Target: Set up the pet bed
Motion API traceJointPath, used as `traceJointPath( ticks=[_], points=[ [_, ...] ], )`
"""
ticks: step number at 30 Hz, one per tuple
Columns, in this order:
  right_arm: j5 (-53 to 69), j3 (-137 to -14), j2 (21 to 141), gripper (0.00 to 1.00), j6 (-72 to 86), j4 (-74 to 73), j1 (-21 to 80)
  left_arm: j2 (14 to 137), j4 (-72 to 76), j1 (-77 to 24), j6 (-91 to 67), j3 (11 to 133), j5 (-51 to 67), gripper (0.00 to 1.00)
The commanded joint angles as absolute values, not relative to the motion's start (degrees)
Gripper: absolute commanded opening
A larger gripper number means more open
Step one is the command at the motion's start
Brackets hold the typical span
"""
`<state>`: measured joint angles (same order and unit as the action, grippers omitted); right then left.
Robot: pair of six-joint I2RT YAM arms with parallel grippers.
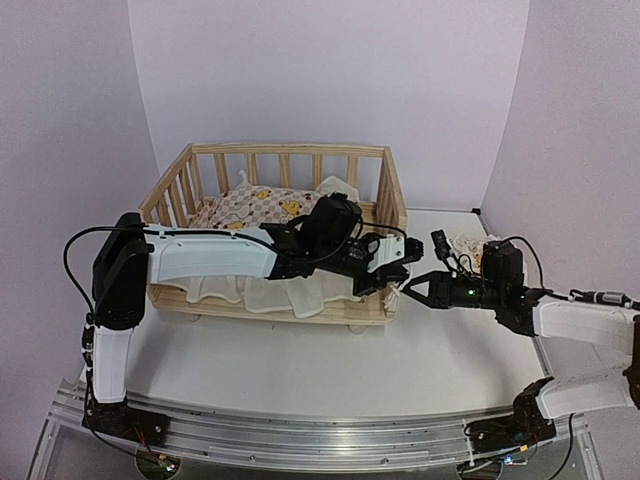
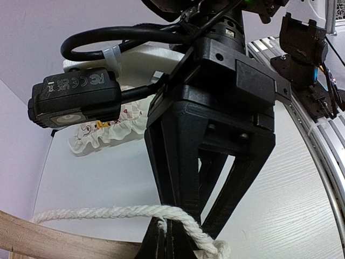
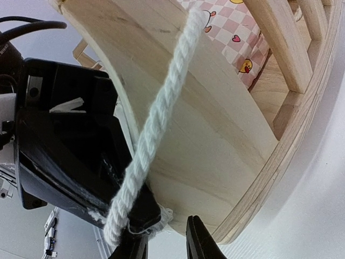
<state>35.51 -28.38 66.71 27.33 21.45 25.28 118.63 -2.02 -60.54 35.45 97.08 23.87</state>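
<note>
While my left gripper point(image 2: 168, 238) pinched the rope point(image 3: 156, 118) beside the pet bed point(image 1: 290, 149), my slightly open right gripper point(image 3: 166, 233) probably needed to grasp it next

Smooth pale-wood pet bed point(image 1: 290, 149), fibrous twisted rope point(image 3: 156, 118)

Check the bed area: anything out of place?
Yes. A white cloth spills over the front edge of the pet bed instead of lying flat inside, and the small ruffled pillow sits on the table beside the bed, not in it.
</note>
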Motion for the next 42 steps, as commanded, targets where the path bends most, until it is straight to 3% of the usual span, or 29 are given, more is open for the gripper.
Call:
traceJointPath(
  ticks=[1,7,17,24,31,38,42],
  points=[
    [37.20,-30.41,65.94,0.26,26.60,26.28,25.18,121.02,-6.82,-58.36,34.41,98.16,20.99,0.00],
    [38.57,-31.74,65.51,0.22,24.37,26.50,25.21,122.34,-9.18,-58.36,34.70,99.72,21.97,0.00],
    [37.37,-32.03,64.25,0.00,21.97,26.56,25.20,122.74,-11.15,-58.32,35.13,100.13,22.23,0.00],
    [35.30,-31.45,66.05,0.00,23.71,26.28,25.19,121.67,-10.09,-57.93,35.88,100.36,20.75,0.00],
    [33.35,-31.68,65.89,0.00,22.80,22.45,25.19,118.42,-9.10,-57.92,35.19,100.88,21.66,0.16],
    [32.32,-32.32,65.92,0.00,22.08,20.81,25.18,117.33,-10.15,-57.92,34.07,102.45,22.14,0.20],
    [31.13,-32.75,65.54,0.00,21.60,18.81,25.20,116.70,-10.82,-57.92,35.66,103.33,20.90,0.32]
  ],
)
